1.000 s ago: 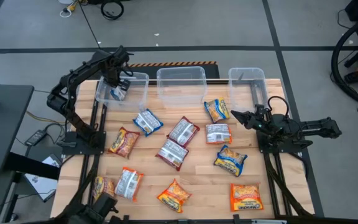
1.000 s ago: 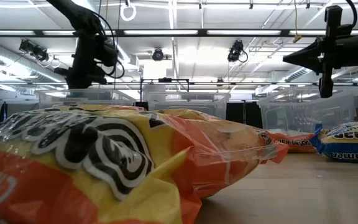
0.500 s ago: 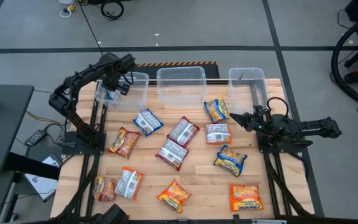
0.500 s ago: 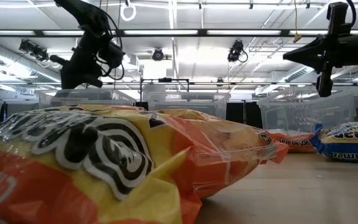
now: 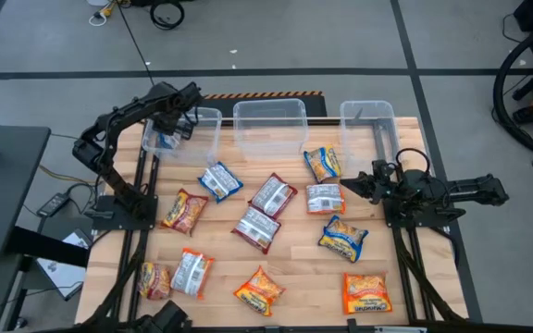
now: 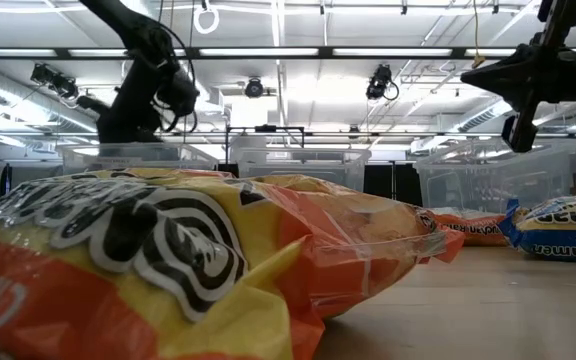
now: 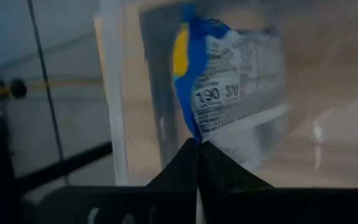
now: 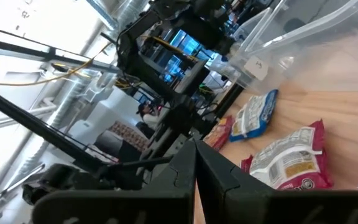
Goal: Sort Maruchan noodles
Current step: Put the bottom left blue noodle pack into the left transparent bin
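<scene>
Left gripper (image 5: 176, 125): fingers together, over left tub (image 5: 206, 139) rim, blue packet (image 7: 229, 87) ahead inside tub.
Right gripper (image 5: 350, 184): fingers together, above the red packet (image 5: 325, 198).
Noodles (image 5: 257, 227): scattered mid-counter (image 5: 294, 277), gaps between.

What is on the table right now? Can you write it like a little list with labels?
Table: wooden table with three clear tubs at its far edge
Left tub: one blue packet inside
Middle tub: looks empty
Right tub: looks empty
Loose packets: about twelve noodle packets spread flat on the wood
Left gripper: shut, at the left tub, holding nothing
Right gripper: shut, in the air over the table's right side, holding nothing
</scene>
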You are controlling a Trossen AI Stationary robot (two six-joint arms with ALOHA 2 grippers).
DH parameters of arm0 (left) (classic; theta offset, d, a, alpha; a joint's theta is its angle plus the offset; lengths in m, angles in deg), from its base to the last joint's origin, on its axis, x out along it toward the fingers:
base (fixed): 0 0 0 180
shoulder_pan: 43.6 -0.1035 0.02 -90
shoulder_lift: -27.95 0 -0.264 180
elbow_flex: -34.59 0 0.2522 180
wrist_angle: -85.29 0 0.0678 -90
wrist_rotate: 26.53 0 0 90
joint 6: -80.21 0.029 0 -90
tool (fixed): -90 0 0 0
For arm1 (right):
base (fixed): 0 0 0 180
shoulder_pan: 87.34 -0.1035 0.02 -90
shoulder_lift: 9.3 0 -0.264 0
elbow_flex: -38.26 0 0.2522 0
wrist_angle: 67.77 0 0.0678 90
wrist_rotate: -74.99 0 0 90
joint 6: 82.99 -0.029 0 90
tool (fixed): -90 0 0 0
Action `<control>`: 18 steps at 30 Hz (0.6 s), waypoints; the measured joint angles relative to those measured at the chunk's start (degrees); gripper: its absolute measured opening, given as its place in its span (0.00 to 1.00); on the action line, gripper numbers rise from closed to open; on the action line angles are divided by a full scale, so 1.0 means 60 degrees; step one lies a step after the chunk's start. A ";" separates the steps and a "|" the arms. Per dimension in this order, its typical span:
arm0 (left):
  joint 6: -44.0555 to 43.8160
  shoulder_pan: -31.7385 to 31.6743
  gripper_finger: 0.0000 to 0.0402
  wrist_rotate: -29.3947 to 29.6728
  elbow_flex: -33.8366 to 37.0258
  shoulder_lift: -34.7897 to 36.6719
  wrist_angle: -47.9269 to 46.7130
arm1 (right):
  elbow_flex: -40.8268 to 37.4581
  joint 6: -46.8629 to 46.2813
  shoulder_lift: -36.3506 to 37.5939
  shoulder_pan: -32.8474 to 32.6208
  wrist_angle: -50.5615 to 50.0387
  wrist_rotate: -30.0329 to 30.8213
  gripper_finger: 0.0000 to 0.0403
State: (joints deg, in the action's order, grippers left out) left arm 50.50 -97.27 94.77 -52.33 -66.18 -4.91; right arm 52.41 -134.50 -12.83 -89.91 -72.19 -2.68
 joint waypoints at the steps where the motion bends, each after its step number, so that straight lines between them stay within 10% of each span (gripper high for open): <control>1: -0.0029 -0.0052 0.01 0.0010 0.0194 0.0000 -0.0003 | 0.0000 0.0000 0.0000 -0.0004 0.0000 -0.0010 0.04; 18: 0.0225 0.0120 0.01 0.1742 0.0389 -0.0004 0.0079 | 0.0000 -0.0477 0.0000 -0.0011 0.0076 -0.0020 0.04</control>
State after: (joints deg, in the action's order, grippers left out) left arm 51.85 -96.55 105.22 -49.99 -66.20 -4.44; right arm 52.41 -137.36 -12.83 -89.97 -71.73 -2.81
